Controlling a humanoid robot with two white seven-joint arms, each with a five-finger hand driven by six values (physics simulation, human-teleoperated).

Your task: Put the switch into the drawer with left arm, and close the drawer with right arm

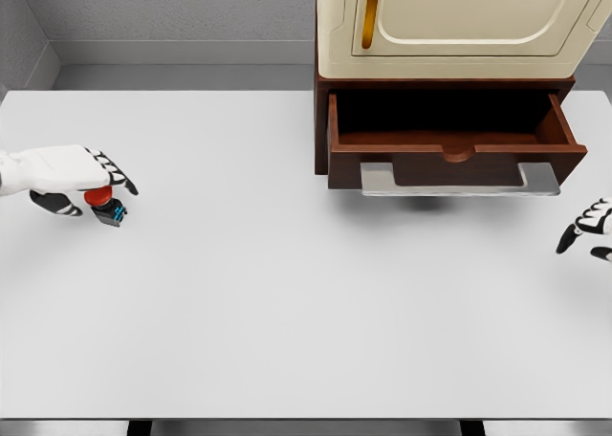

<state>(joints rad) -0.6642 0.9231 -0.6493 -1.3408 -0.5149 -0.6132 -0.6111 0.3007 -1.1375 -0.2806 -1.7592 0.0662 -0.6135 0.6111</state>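
Far left of the open drawer, the switch sits on the table w/ left hand curled over it, fingers closing on it. Right hand idles below-right of drawer, fingers relaxed, empty. Risk: loose pinch, switch drops mid-carry.

We see the worktop spread across the whole view. At its far edge, right of the middle, stands a cabinet, and below it a drawer is pulled out toward us, standing open. Far to the left, well apart from the drawer, the switch sits on the worktop, with the left hand on top of it and around it. At the right edge, in front of the drawer, the right hand hangs above the worktop.
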